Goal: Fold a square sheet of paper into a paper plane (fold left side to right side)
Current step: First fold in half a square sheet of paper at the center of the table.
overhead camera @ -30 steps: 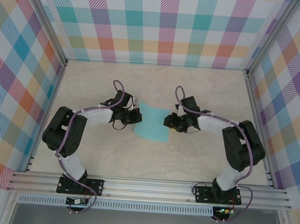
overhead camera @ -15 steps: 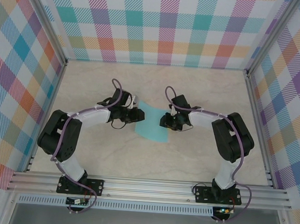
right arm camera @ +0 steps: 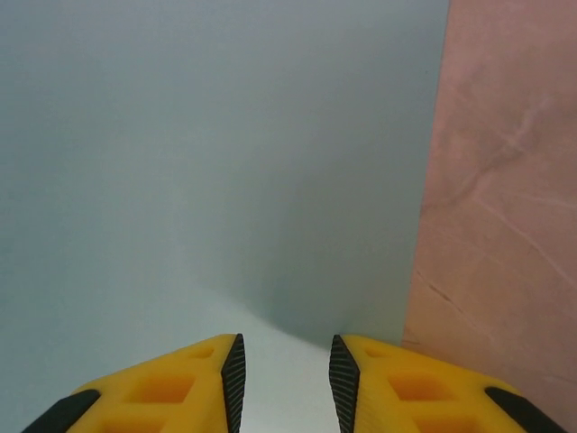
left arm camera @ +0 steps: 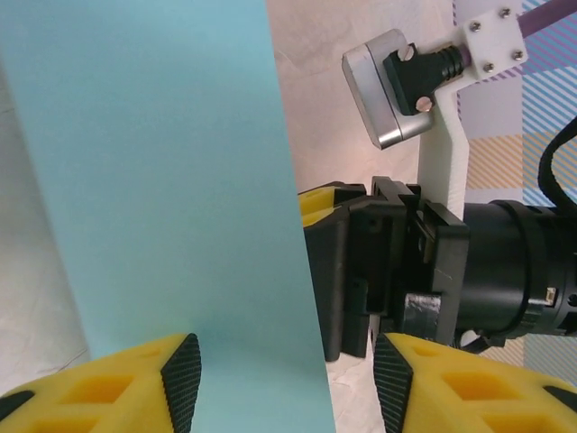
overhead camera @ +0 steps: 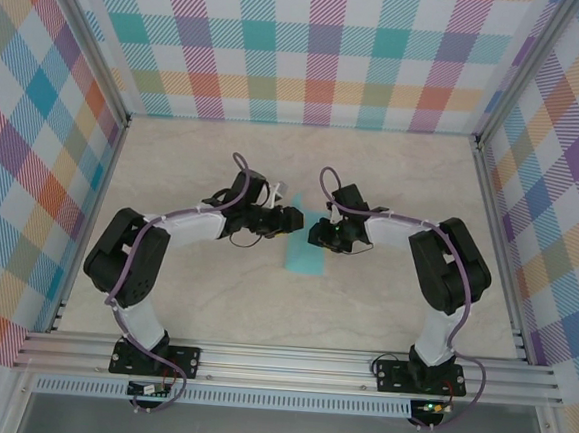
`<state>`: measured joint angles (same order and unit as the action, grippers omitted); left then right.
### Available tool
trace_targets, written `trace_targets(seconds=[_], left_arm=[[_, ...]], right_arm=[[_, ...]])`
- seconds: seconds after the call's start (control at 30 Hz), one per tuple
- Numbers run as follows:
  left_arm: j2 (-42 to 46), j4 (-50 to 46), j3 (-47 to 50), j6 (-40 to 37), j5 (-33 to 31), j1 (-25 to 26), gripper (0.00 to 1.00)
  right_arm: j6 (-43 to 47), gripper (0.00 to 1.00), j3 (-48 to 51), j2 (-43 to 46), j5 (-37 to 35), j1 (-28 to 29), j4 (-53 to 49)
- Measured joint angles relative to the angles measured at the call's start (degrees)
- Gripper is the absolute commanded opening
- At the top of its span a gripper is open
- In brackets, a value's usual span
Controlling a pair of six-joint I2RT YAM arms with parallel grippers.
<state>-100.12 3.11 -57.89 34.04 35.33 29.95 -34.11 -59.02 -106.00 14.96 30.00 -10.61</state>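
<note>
- Left gripper (overhead camera: 292, 220) is open wide, and its yellow fingers (left arm camera: 108, 392) stand far apart.
- Right gripper (overhead camera: 315, 232) is narrow, with a small gap between its fingers (right arm camera: 171, 388).
- Both grippers sit nose to nose in the middle of the table (overhead camera: 394, 165).
- The square sheet of paper (overhead camera: 306, 262) lies under them, and a blue bit peeks out on the near side.

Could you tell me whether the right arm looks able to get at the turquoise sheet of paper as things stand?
Probably yes: the right gripper is at the sheet of paper, which lies straight ahead of its fingertips with nothing between. The left gripper is close alongside.
</note>
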Motion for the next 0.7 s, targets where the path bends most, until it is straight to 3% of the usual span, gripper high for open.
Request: trace_targets(seconds=[0.3,0.47,0.7], left_arm=[[-4.44,2.25,-0.39,1.97,0.70,0.39,0.57],[-4.74,3.10,-0.68,2.60,0.74,0.39,0.47],[-4.74,3.10,-1.20,2.60,0.66,0.42,0.30]], right_arm=[[-1.01,0.48,2.47,6.32,2.73,-4.24,0.52],[-1.53,0.51,2.82,11.93,5.81,-6.12,2.84],[-4.17,0.49,2.78,6.69,13.05,-5.90,7.21]])
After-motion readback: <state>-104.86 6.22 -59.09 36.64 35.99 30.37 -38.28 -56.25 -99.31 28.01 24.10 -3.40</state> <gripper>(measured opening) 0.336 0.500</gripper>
